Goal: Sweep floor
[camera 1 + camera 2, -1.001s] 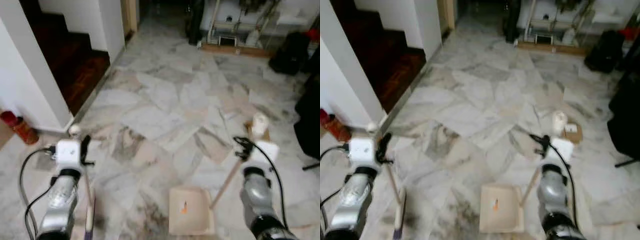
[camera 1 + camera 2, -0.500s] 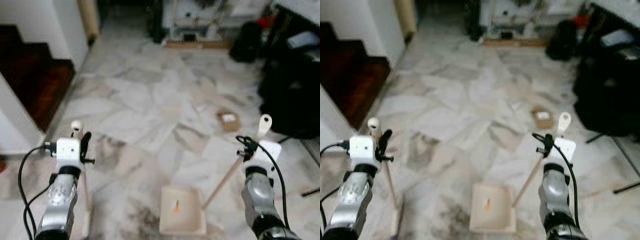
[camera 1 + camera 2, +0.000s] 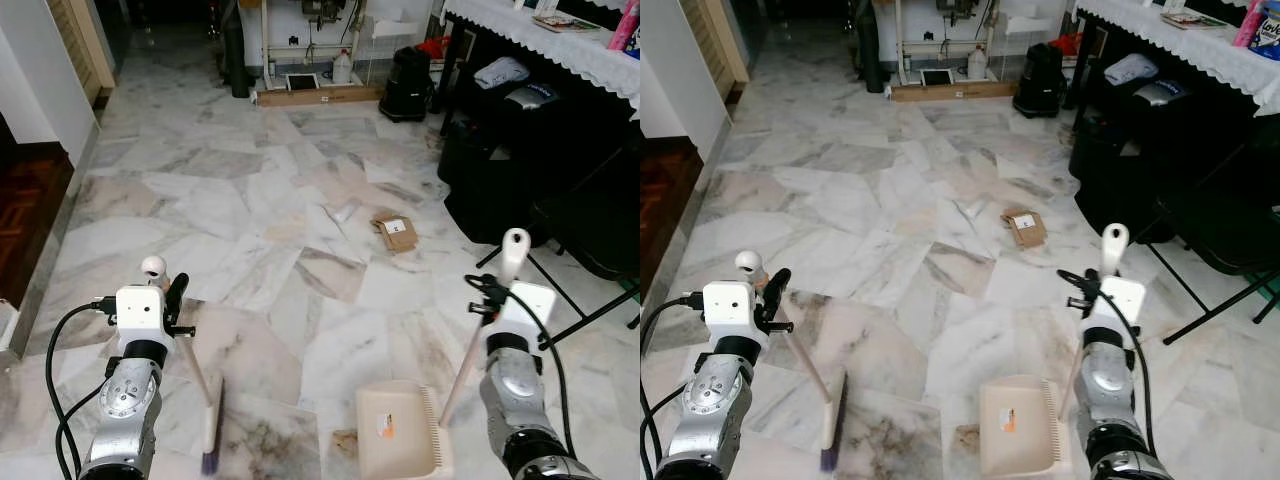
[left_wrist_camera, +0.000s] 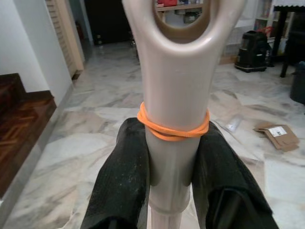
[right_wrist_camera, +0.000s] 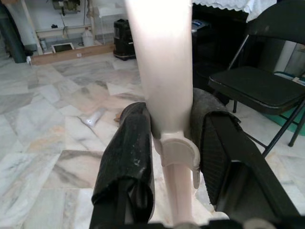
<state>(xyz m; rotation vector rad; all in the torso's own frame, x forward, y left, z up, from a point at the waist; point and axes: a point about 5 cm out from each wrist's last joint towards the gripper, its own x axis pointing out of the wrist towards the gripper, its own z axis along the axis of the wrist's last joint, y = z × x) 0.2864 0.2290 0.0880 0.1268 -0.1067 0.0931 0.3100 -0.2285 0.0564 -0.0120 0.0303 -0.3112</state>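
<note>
My left gripper (image 3: 174,301) is shut on the beige handle of a broom (image 3: 197,371), just under an orange rubber band (image 4: 174,130). The broom slants down to its head (image 3: 212,441) on the marble floor. Over on the right, my right gripper (image 3: 482,303) is shut on the pale handle (image 5: 164,71) of a cream dustpan (image 3: 398,432), which rests on the floor between the arms. A small brown scrap (image 3: 345,440) lies just left of the pan. Farther ahead, a flattened cardboard piece (image 3: 396,232) lies on the floor.
A black folding chair (image 3: 590,225) and black bags (image 3: 485,170) stand to the right under a table with a white lace cloth (image 3: 560,40). A dark wooden stair landing (image 3: 22,205) is at the left. A wooden board (image 3: 318,95) and shelving stand at the far wall.
The whole view has swung to the right, so the stairs slid off left and the chair and table came in. Both grippers still hold their handles.
</note>
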